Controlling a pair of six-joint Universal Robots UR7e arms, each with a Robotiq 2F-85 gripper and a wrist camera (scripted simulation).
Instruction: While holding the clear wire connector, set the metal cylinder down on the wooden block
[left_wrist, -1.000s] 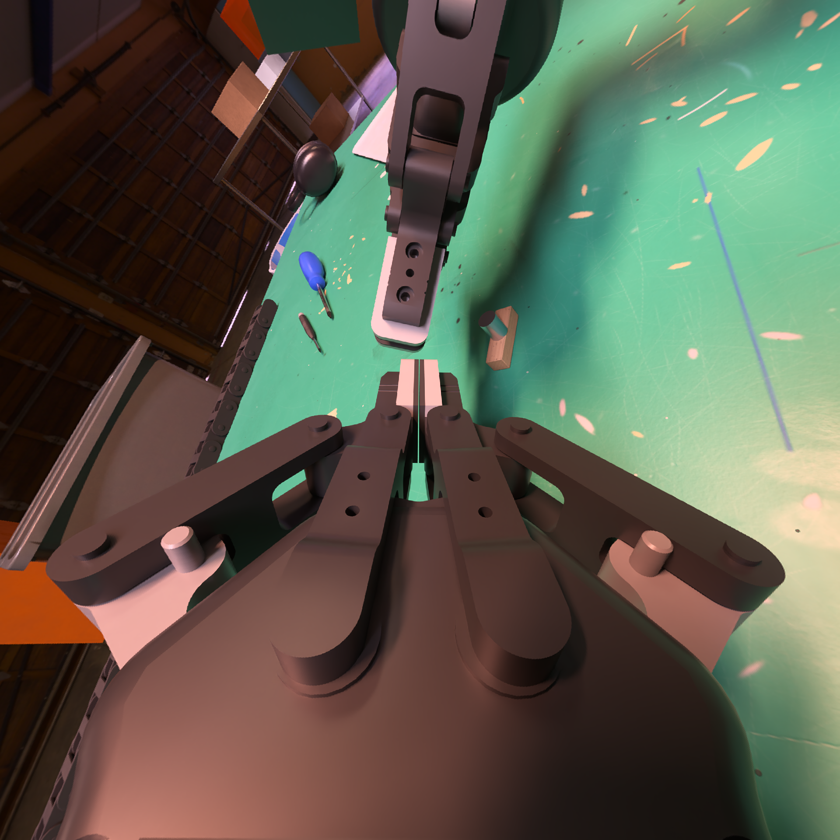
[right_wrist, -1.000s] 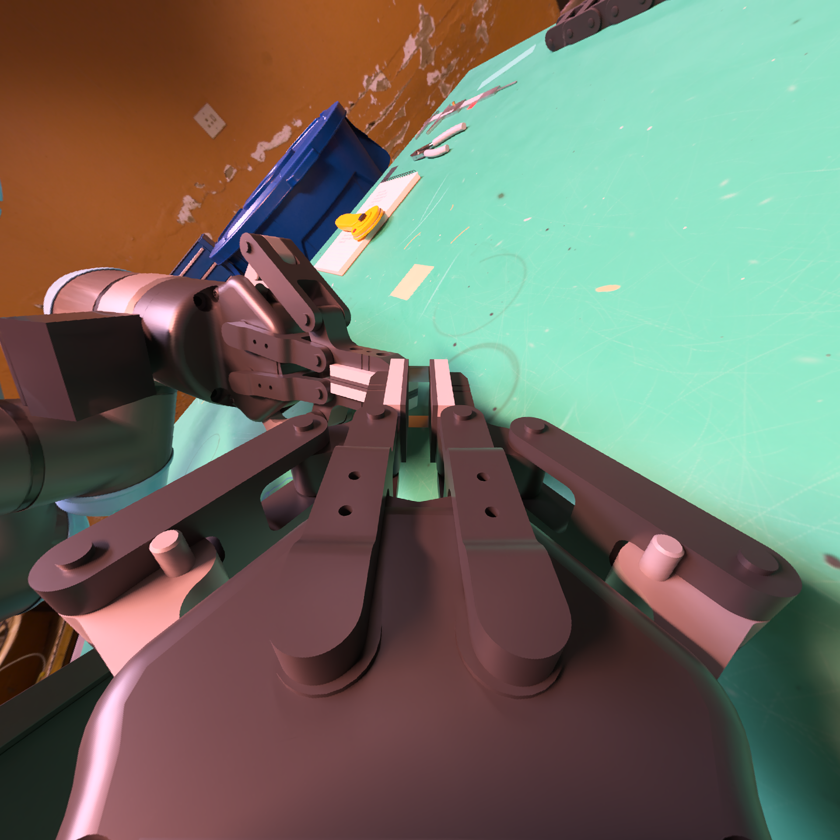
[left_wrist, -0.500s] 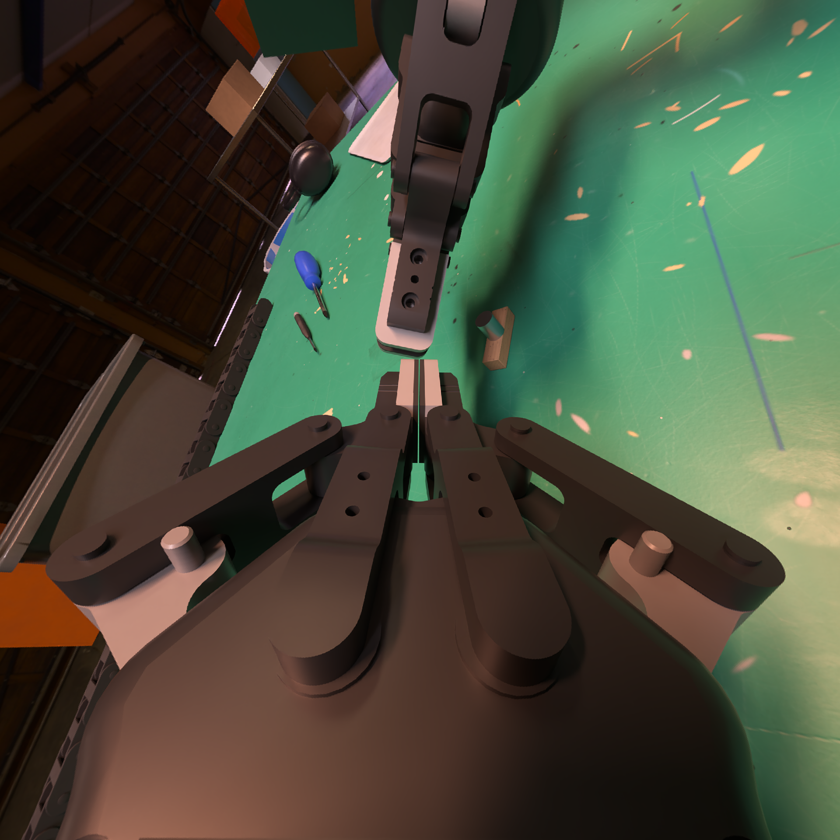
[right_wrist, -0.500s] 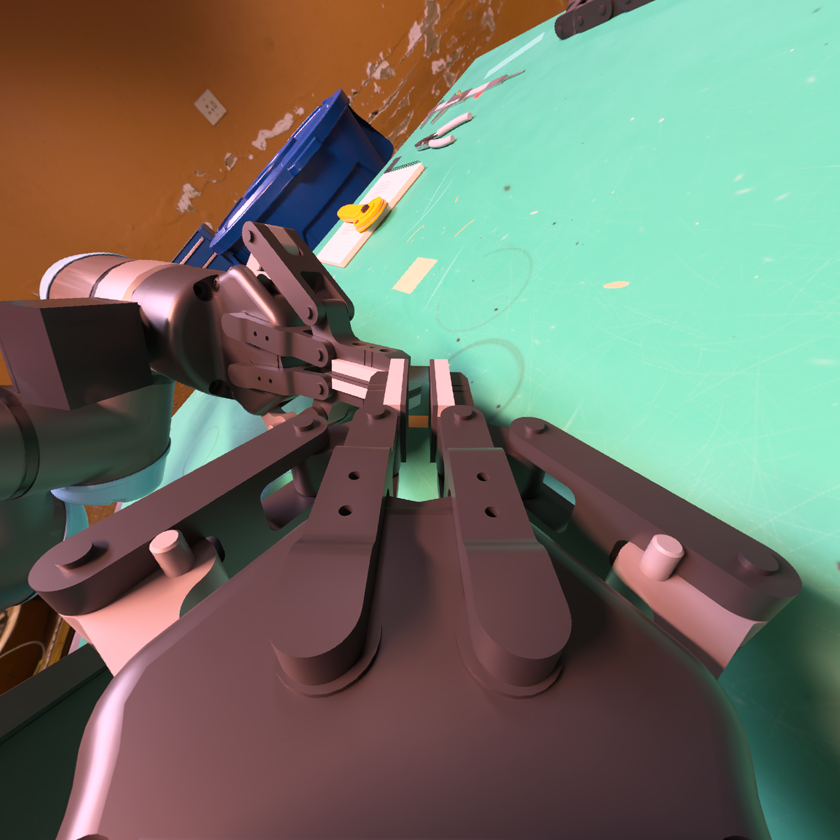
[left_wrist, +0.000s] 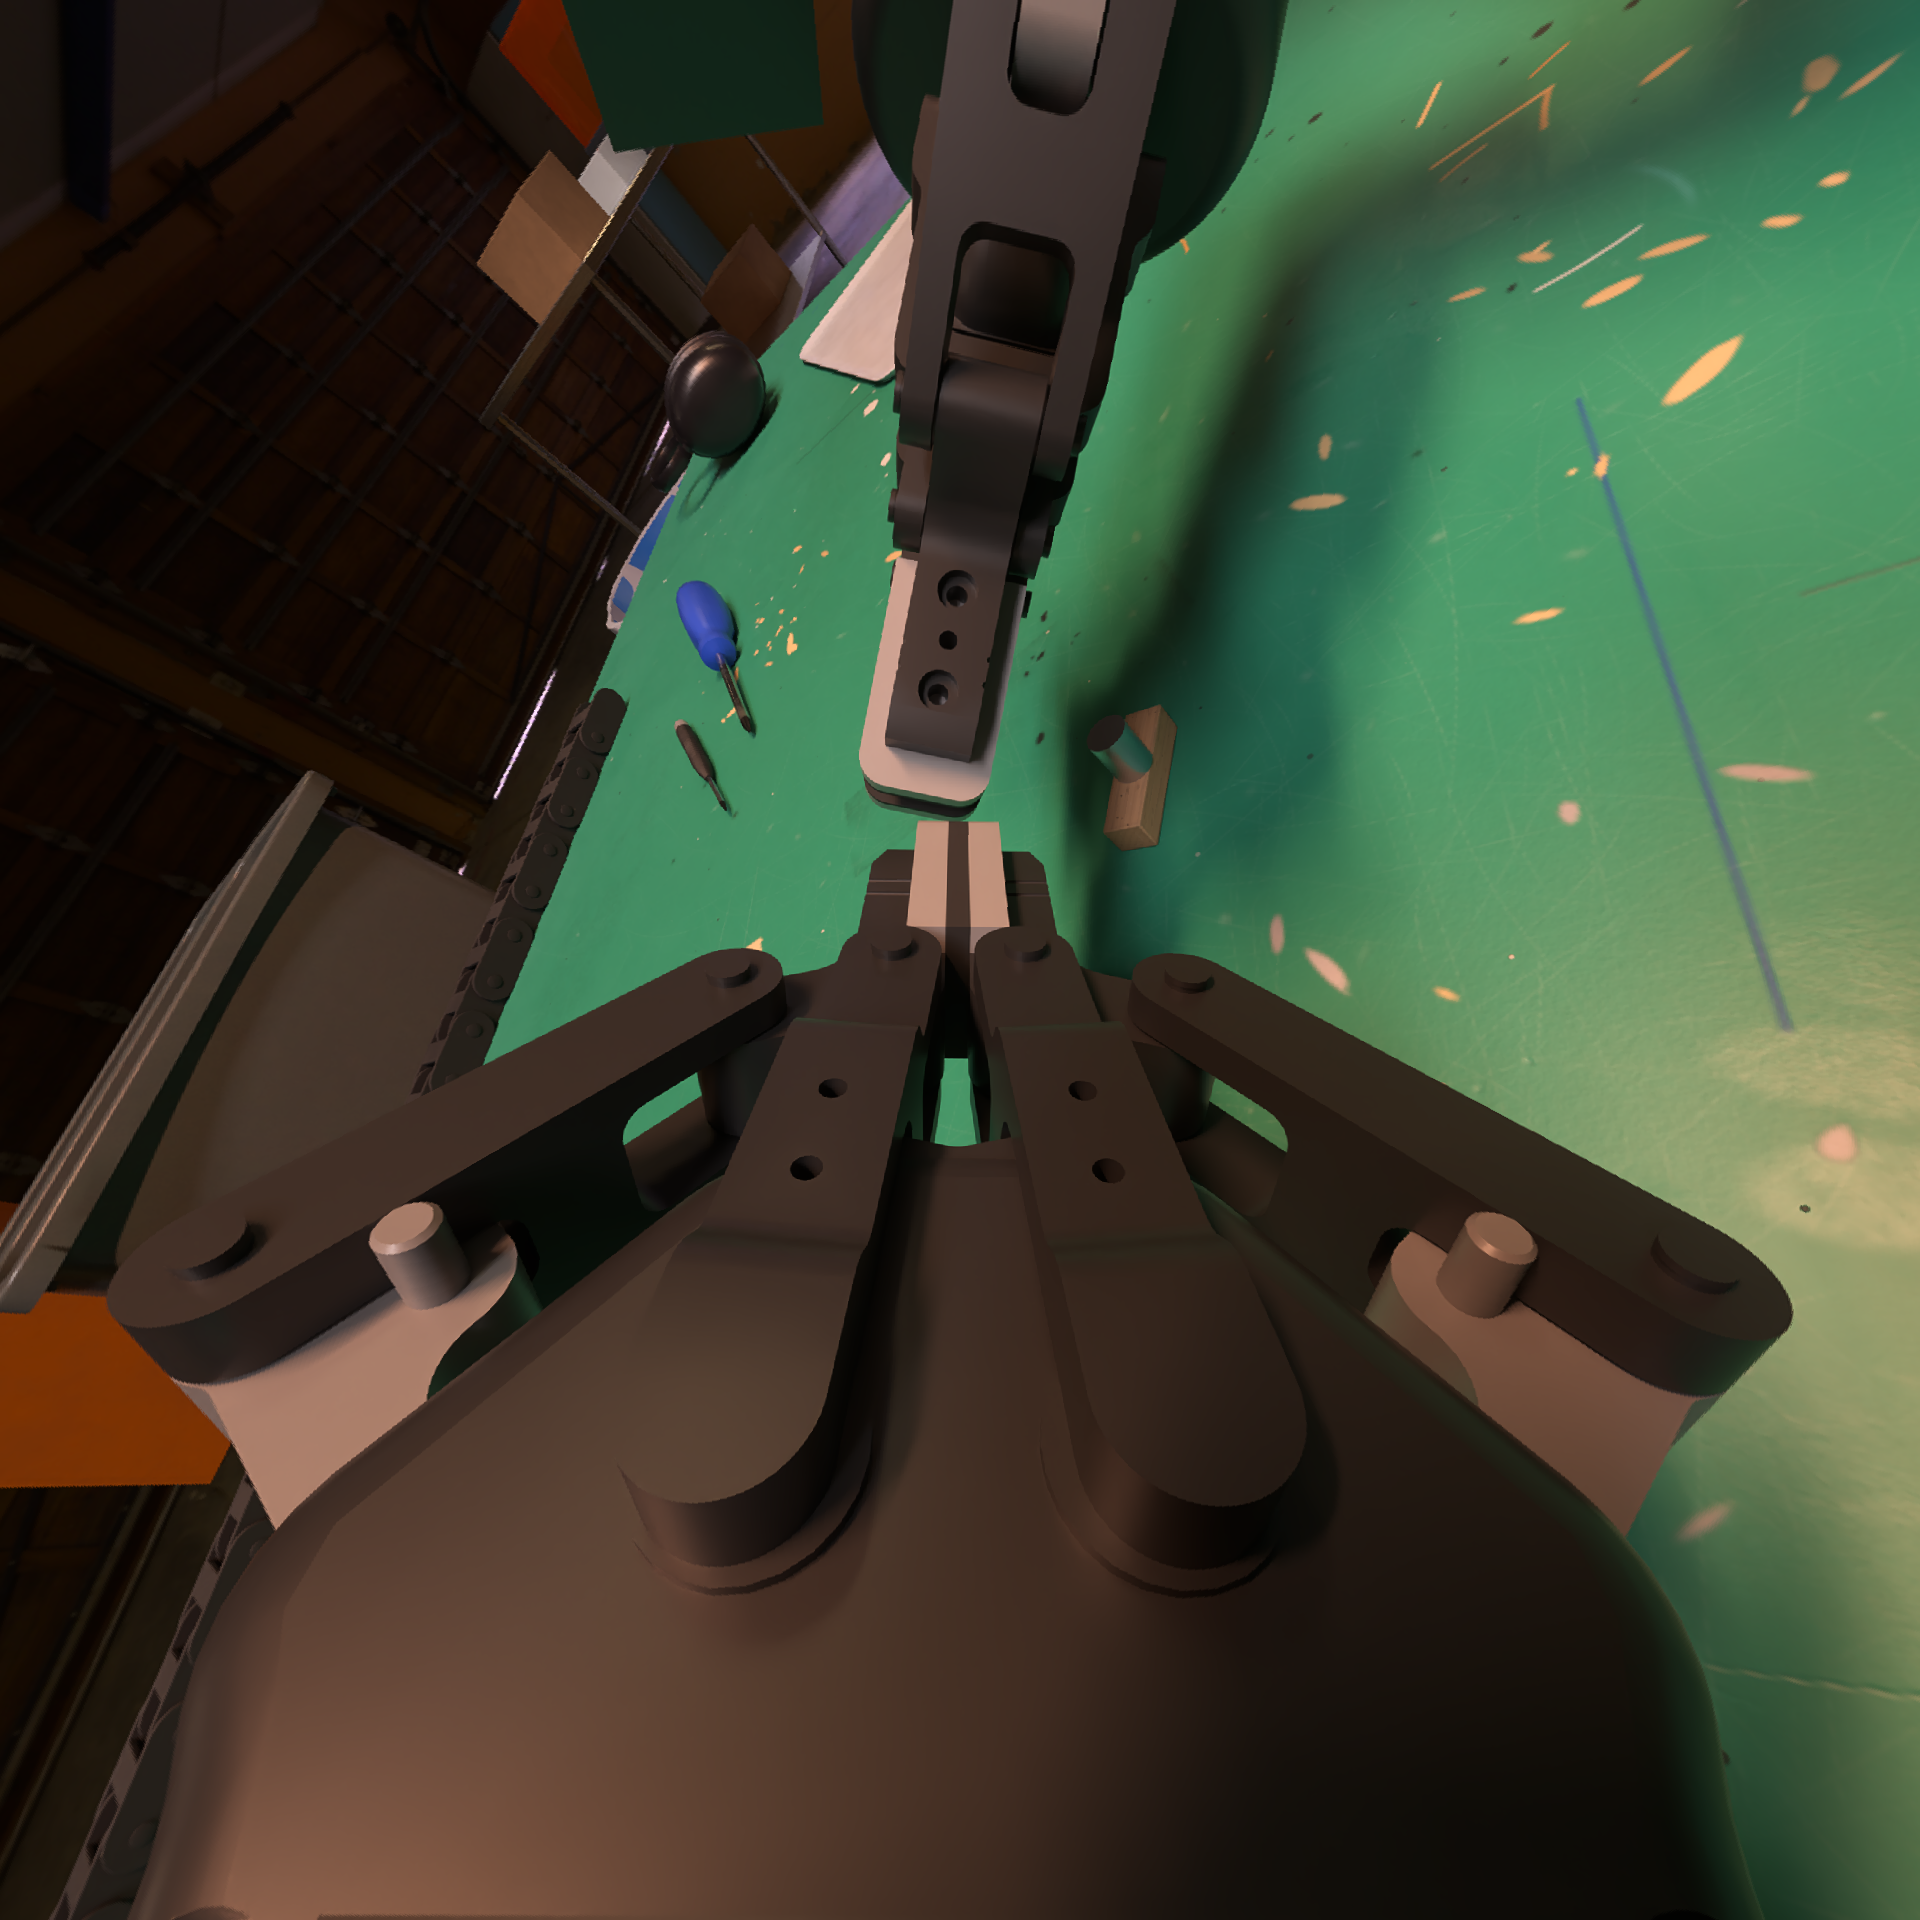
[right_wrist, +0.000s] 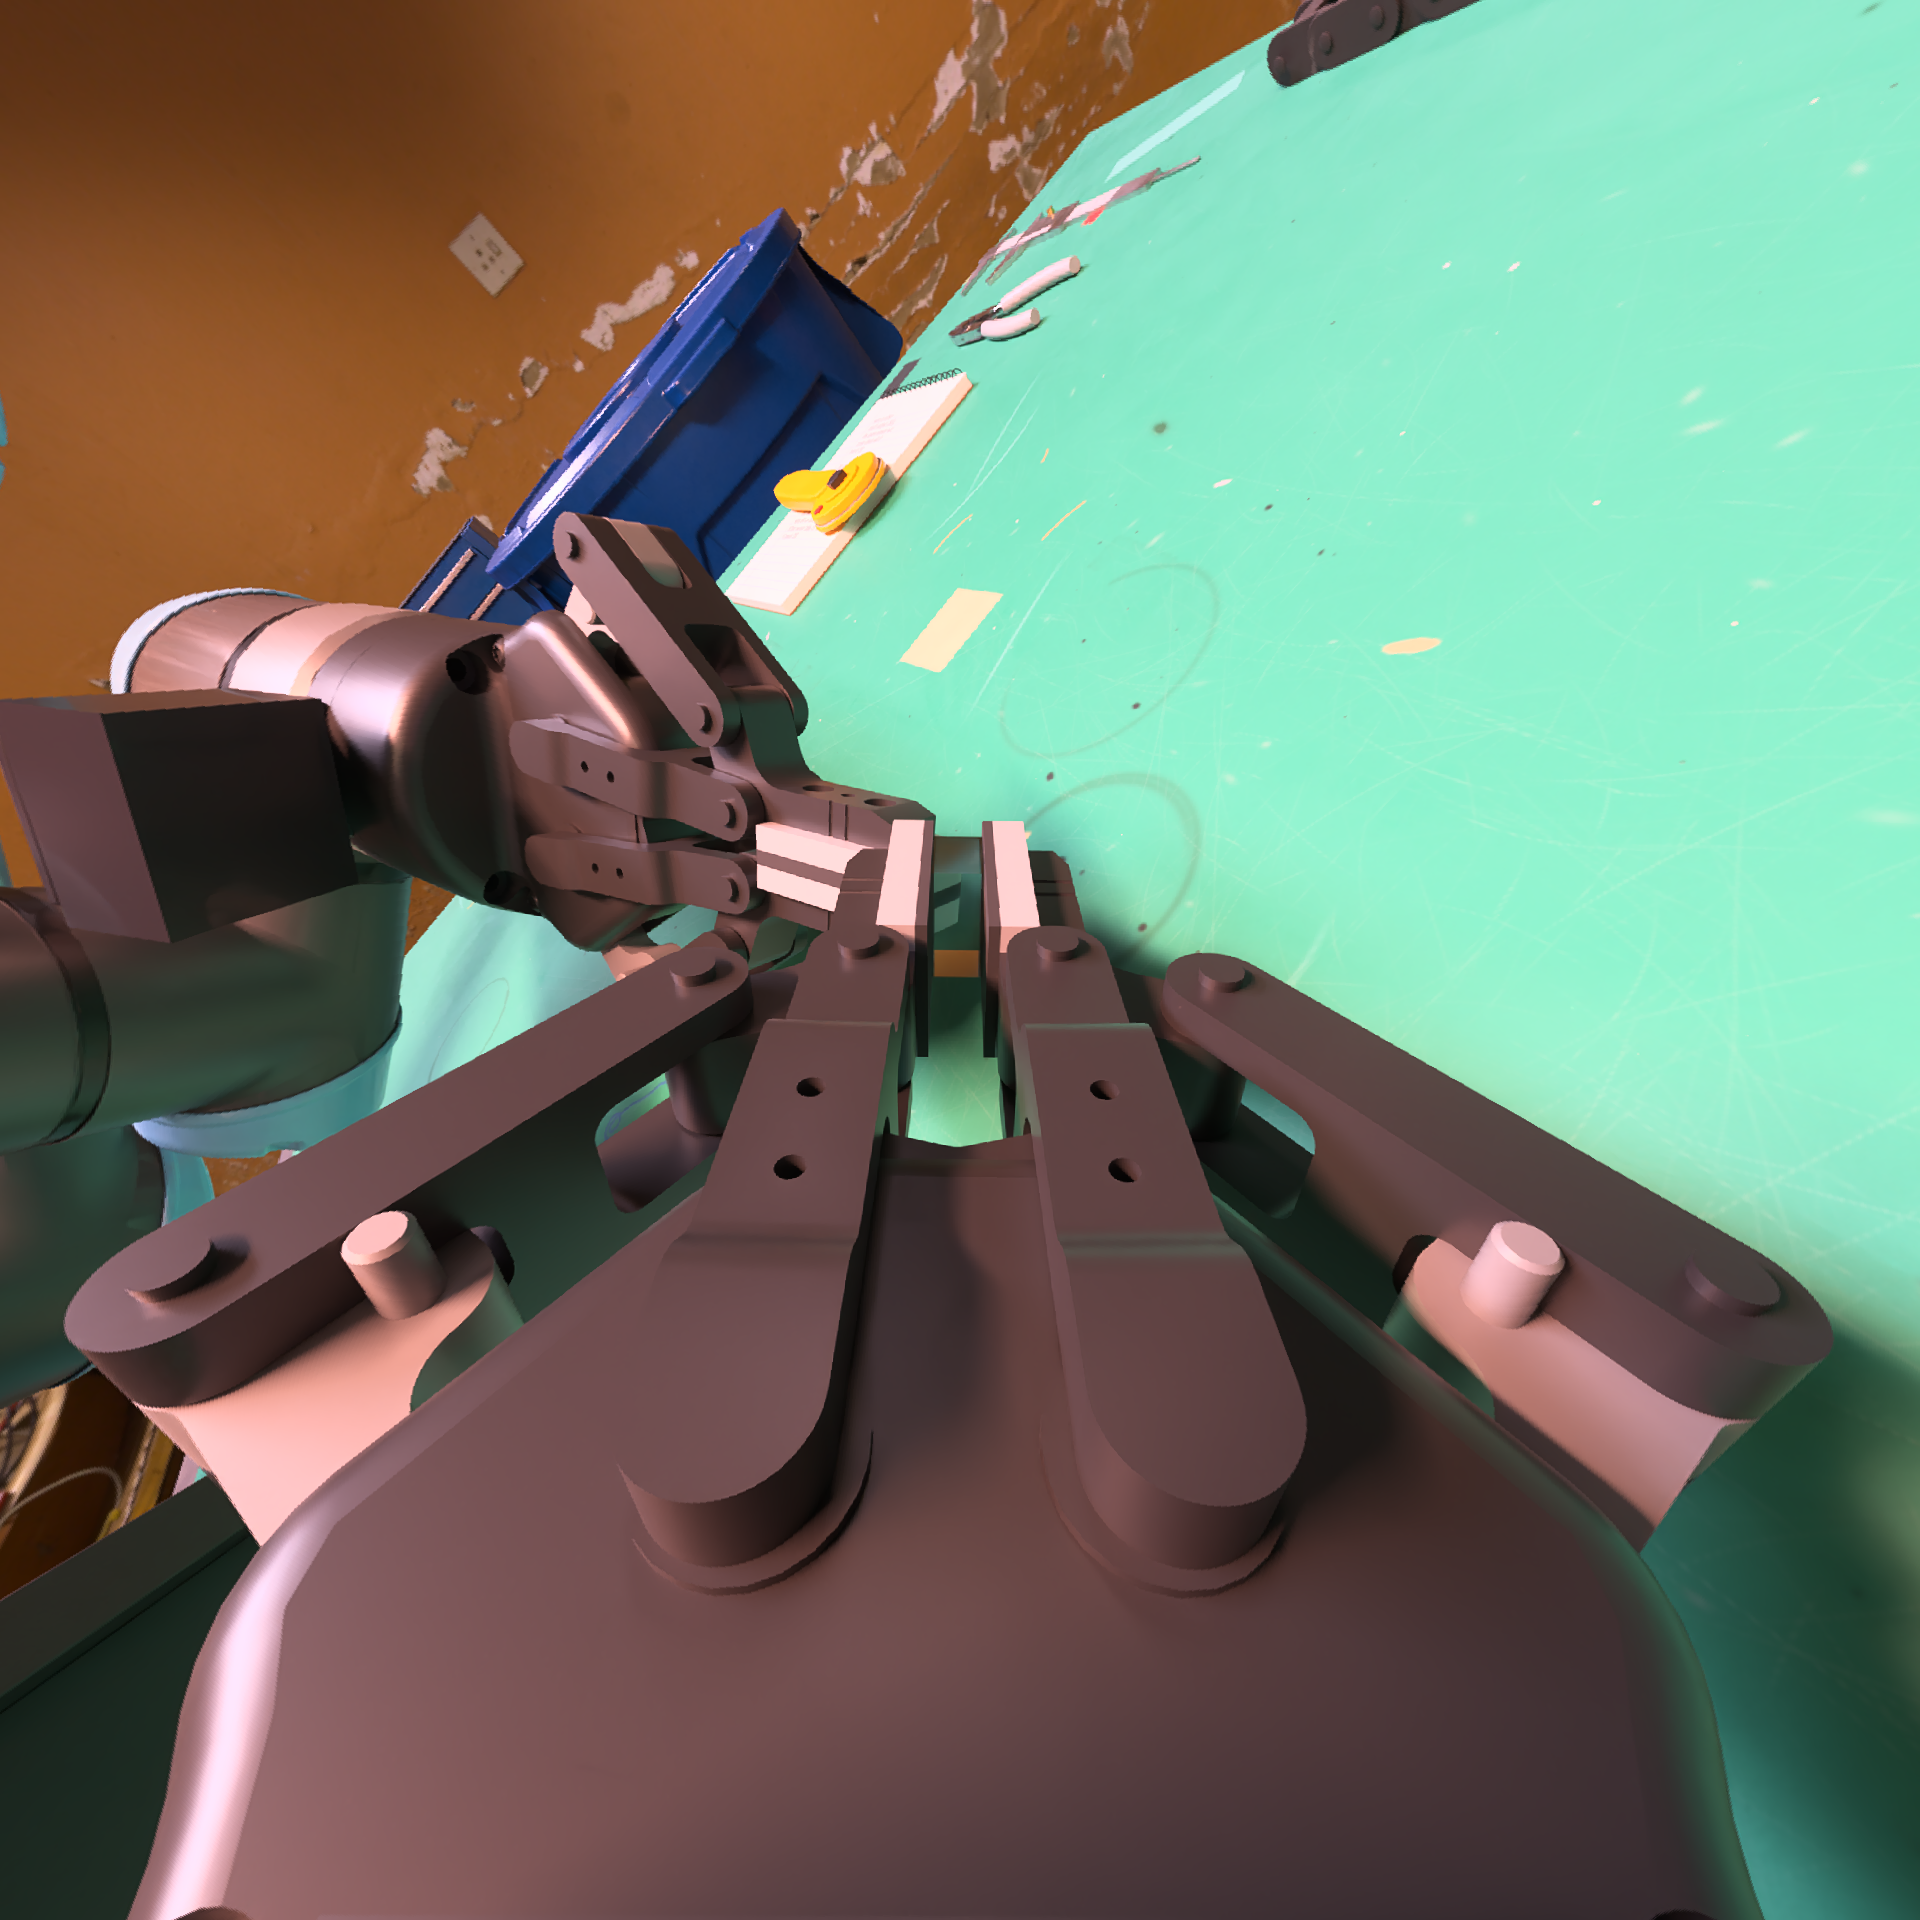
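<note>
In the left wrist view the small metal cylinder (left_wrist: 1117, 744) stands on the wooden block (left_wrist: 1141, 795) on the green table, free of both grippers. My left gripper (left_wrist: 956, 831) is shut with its pads together and nothing between them, left of and nearer than the block. My right gripper (left_wrist: 925, 790) hangs just beyond it, seen edge-on. In the right wrist view my right gripper (right_wrist: 956, 831) is shut on the clear wire connector (right_wrist: 951, 904), a dim see-through piece between the pads. The left gripper (right_wrist: 805, 871) points in from the left, beside the right fingertips.
A blue screwdriver (left_wrist: 709, 623), a small dark bit (left_wrist: 698, 758), a black ball (left_wrist: 714, 393) and a cable chain (left_wrist: 540, 862) lie along the table's left edge. In the right wrist view a blue bin (right_wrist: 717, 416), a notepad (right_wrist: 914, 426) with a yellow tool (right_wrist: 831, 488) and pliers (right_wrist: 1013, 312) sit far off.
Both views have drifted only slightly. The cylinder stays on the block, the left gripper stays shut and empty, and the right gripper keeps its hold.
</note>
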